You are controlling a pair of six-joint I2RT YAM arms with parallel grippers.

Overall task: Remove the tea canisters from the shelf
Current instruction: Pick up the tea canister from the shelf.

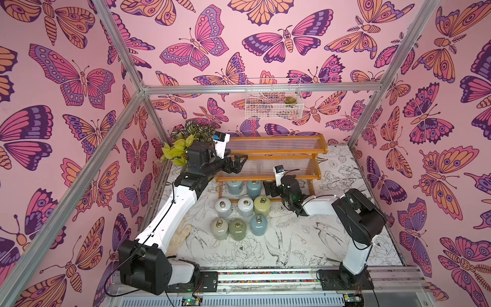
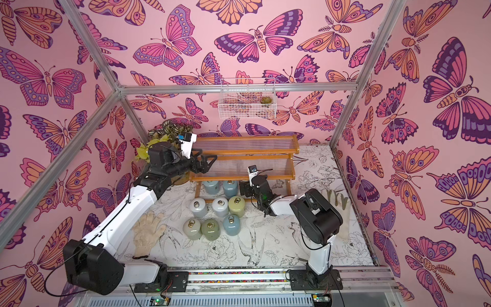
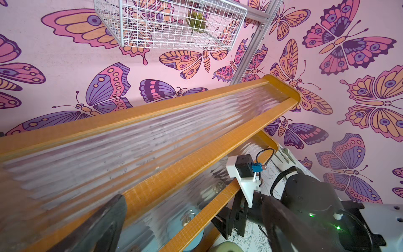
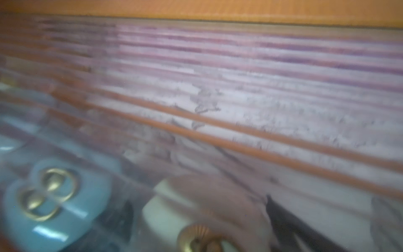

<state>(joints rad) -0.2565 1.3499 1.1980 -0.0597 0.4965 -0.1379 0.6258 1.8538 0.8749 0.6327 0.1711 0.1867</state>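
The shelf [image 1: 276, 152] stands at the back, its top and middle tiers bare. On its lowest tier two blue-grey tea canisters [image 1: 235, 186] [image 1: 254, 187] stand side by side. My right gripper [image 1: 267, 189] reaches in just right of them. In the blurred right wrist view a cream canister [image 4: 170, 209] sits between its jaws, one dark finger [image 4: 283, 220] beside it; a grip does not show. My left gripper [image 1: 240, 162] hovers open over the middle tier's left end, holding nothing. Several canisters [image 1: 245, 206] [image 1: 237, 229] stand grouped on the table in front.
A knitted glove [image 2: 147, 234] lies on the table beside the left arm, and another glove [image 2: 334, 199] by the right wall. Potted plants [image 1: 183, 143] crowd the back left corner. A white wire basket [image 1: 273, 98] hangs on the back wall above the shelf.
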